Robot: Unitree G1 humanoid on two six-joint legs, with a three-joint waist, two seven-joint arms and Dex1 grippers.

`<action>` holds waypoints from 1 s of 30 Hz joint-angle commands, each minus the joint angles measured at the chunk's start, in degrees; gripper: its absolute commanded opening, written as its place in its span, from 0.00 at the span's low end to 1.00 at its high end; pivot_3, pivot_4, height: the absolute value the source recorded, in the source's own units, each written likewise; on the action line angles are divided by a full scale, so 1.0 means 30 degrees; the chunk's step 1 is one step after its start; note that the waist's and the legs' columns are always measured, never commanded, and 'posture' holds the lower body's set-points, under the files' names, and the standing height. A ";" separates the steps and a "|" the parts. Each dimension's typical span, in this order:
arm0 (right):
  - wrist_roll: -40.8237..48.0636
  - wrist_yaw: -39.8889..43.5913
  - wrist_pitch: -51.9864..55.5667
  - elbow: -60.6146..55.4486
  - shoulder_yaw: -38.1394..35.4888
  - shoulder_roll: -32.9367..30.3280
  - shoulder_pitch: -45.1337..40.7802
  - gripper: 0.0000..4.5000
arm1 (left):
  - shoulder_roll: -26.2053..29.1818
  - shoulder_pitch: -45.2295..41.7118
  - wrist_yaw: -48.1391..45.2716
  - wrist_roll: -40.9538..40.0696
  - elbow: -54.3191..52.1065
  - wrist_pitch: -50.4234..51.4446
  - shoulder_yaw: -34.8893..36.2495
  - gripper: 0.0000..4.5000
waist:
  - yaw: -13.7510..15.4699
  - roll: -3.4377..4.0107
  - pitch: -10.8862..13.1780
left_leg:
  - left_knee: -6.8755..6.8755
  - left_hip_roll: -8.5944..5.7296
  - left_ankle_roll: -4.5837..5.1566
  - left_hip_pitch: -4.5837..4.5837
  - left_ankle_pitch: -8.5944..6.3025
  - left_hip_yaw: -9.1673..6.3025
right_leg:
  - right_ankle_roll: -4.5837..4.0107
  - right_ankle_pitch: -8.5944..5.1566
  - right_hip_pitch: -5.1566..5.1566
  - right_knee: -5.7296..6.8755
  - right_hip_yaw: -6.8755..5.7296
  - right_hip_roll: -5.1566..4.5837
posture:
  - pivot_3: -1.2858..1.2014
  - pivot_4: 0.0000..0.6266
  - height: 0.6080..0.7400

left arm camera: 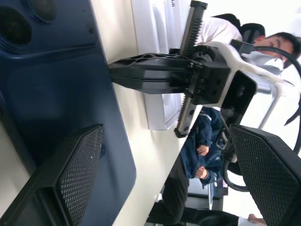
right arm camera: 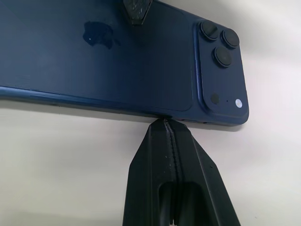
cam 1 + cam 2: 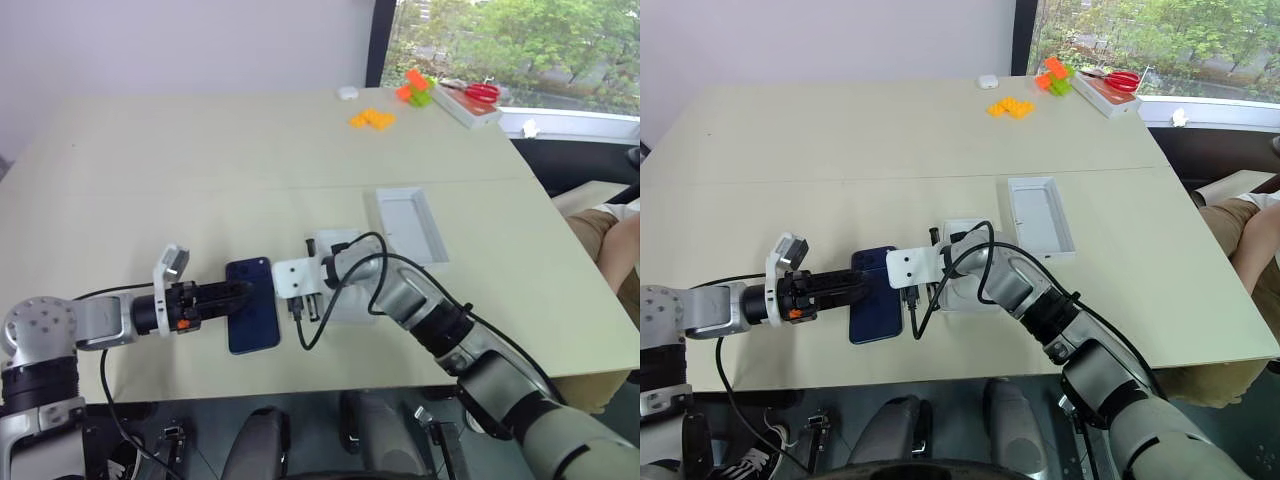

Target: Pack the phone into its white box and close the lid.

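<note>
Two grippers met at one glossy navy phone (image 3: 252,305), flat on the pale table (image 3: 200,170), camera bump up. Left gripper (image 3: 243,292) spread wide over its surface. Right gripper (image 2: 165,126) clenched empty, tips at its edge. One white box (image 3: 330,262) just beside, behind the right wrist. One white lid (image 3: 410,225) lay beyond, inside up. Farther back: orange blocks (image 3: 372,119), red scissors (image 3: 472,92).

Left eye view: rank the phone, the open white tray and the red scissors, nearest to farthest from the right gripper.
1. phone, at the right gripper tip.
2. white tray, mid-table, farther back.
3. red scissors, far corner by the window.
</note>
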 commanded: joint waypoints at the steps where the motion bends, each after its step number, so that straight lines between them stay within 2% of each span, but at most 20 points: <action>1: -0.0043 0.0349 -0.0045 -0.0052 0.0668 0.0565 0.0389 0.01 | 0.0079 -0.0010 0.0504 -0.1098 -0.0499 0.0108 0.0547 1.00 | -0.0017 0.0001 0.0000 | -0.0007 0.0000 0.0000 0.0010 0.0000 0.0006 | 0.0000 -0.0001 0.0002 0.0000 0.0006 0.0000 | 0.52 0.24 1.00; 6: 0.0048 0.0288 0.0263 0.0114 0.0551 0.1186 0.0361 0.01 | -0.0017 0.0160 0.1106 -0.1491 -0.0491 0.0039 0.0422 1.00 | -0.0037 -0.0003 -0.0002 | -0.0092 -0.0002 -0.0027 0.0044 0.0016 0.0015 | -0.0006 -0.0003 -0.0007 -0.0005 0.0021 0.0011 | 0.52 0.24 1.00; 11: -0.0064 0.0419 0.0058 0.0108 0.0320 0.0797 0.0403 0.01 | 0.0532 0.0331 0.1301 -0.1663 -0.0470 0.0075 0.0506 1.00 | -0.0025 -0.0002 -0.0002 | -0.0133 0.0001 -0.0035 0.0041 0.0020 0.0008 | -0.0030 -0.0017 -0.0028 -0.0003 0.0020 0.0014 | 0.52 0.24 1.00; 18: -0.0122 0.0502 -0.0193 0.0253 -0.0010 0.0173 0.0303 0.01 | 0.2676 0.1696 0.2003 -0.3528 -0.1062 0.0042 0.1233 1.00 | 0.0025 -0.0005 0.0000 | -0.0137 -0.0007 -0.0033 0.0026 0.0019 0.0006 | -0.0048 -0.0031 -0.0030 -0.0022 0.0024 -0.0005 | 0.52 0.24 1.00; 20: -0.0201 0.0413 -0.0356 0.0420 -0.0035 0.0139 0.0219 0.01 | 0.3261 0.2573 0.2139 -0.3302 -0.1449 -0.0152 0.1510 1.00 | 0.0033 -0.0006 -0.0001 | -0.0138 -0.0008 -0.0033 0.0028 0.0018 0.0004 | -0.0076 -0.0048 -0.0028 -0.0026 0.0022 -0.0007 | 0.52 0.24 1.00; 25: -0.0228 0.0484 -0.0530 0.0477 -0.0072 0.0111 0.0149 0.01 | 0.3002 0.3180 0.2925 -0.2270 -0.1474 -0.1642 0.1437 1.00 | 0.0088 -0.0011 -0.0003 | -0.0137 -0.0011 -0.0033 0.0031 0.0019 0.0000 | -0.0087 -0.0060 -0.0020 -0.0029 0.0017 -0.0007 | 0.52 0.24 1.00; 30: -0.0244 0.0573 -0.0513 0.0473 -0.0061 0.0101 0.0192 0.01 | 0.1371 0.2623 0.3195 -0.1289 -0.0962 -0.2573 0.0204 1.00 | 0.0105 -0.0011 -0.0005 | -0.0135 -0.0018 -0.0033 0.0038 0.0020 0.0006 | -0.0086 -0.0060 -0.0009 -0.0032 0.0005 0.0004 | 0.52 0.24 1.00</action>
